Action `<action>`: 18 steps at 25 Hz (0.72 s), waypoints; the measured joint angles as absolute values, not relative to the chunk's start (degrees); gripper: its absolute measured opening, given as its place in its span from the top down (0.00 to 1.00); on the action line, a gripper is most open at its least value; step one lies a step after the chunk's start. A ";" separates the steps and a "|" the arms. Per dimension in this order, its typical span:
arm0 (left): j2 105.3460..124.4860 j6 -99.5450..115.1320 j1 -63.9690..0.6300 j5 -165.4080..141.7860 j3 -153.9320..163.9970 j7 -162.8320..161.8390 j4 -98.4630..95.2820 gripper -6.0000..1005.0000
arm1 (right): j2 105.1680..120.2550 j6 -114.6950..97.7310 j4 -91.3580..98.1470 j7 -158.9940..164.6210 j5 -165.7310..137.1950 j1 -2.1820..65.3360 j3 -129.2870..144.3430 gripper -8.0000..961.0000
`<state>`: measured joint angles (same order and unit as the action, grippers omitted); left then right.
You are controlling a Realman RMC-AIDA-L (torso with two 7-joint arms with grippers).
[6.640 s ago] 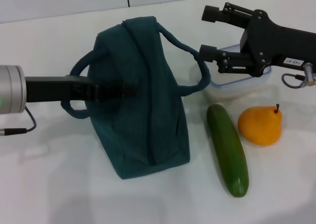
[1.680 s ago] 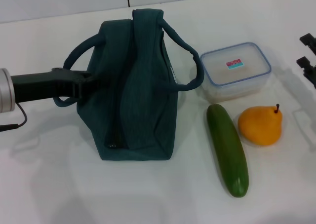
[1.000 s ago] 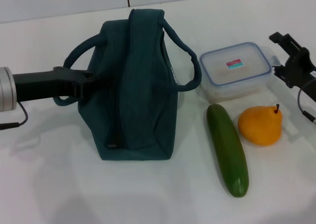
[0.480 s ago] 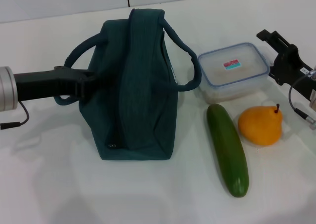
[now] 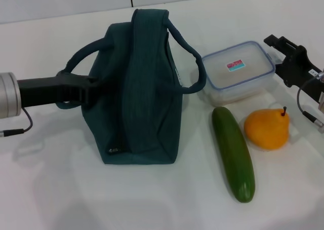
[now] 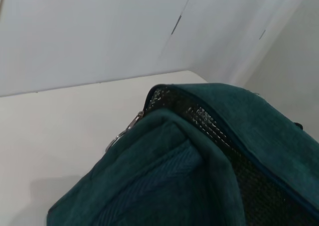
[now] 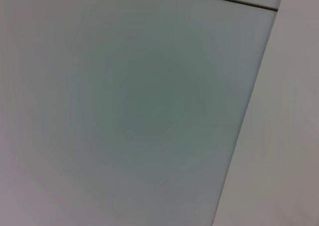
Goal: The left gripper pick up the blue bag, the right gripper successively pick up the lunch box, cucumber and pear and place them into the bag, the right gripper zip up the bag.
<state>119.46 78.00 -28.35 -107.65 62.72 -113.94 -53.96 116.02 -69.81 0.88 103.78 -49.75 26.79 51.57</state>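
Since a moment ago the lunch box (image 5: 238, 70) has tilted and slid toward the blue bag (image 5: 136, 88), which the left claw (image 5: 86, 87) holds upright by its side. Right claw (image 5: 291, 63) touches the box's far end, grip unclear. Cucumber (image 5: 233, 153) and pear (image 5: 267, 128) wait below it. Next: secure the box, lift it.

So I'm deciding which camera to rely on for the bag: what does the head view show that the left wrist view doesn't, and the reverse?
Head view only: the clear lunch box, green cucumber, orange pear, black right gripper beside the box, and left gripper at the bag's side. Left wrist view only: the bag's silvery mesh lining and metal zipper pull. Both: the teal fabric bag on the white table.
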 joint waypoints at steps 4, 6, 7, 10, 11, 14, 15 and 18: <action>119.51 77.99 -28.07 -107.65 62.71 -113.92 -53.87 0.93 | 116.08 -69.65 0.85 103.77 -49.67 27.06 51.53 0.44; 119.53 77.97 -27.94 -107.65 62.60 -113.91 -53.79 0.93 | 116.09 -69.63 0.85 103.76 -49.66 27.25 51.40 0.48; 119.53 77.97 -27.92 -107.65 62.59 -113.91 -53.71 0.93 | 116.10 -69.62 0.85 103.76 -49.66 27.34 51.45 0.51; 119.53 77.99 -27.95 -107.65 62.60 -113.90 -53.29 0.93 | 116.10 -69.50 0.87 103.76 -49.65 27.49 51.63 0.63; 119.51 78.02 -27.97 -107.65 62.64 -113.90 -53.28 0.93 | 116.10 -69.41 0.85 103.76 -49.64 27.50 51.60 0.68; 119.49 78.20 -27.98 -107.66 62.74 -113.90 -53.26 0.93 | 116.10 -69.02 0.77 103.75 -49.64 27.48 51.60 0.77; 119.48 78.25 -27.98 -107.67 62.78 -113.87 -53.26 0.93 | 116.10 -69.04 0.88 103.73 -49.68 27.41 51.66 0.79; 119.49 78.27 -27.97 -107.67 62.87 -113.43 -53.26 0.93 | 115.87 -69.64 1.88 103.57 -50.03 27.14 52.29 0.87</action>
<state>119.49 78.27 -27.97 -107.67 62.87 -113.43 -53.26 115.87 -69.64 1.88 103.57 -50.03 27.14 52.29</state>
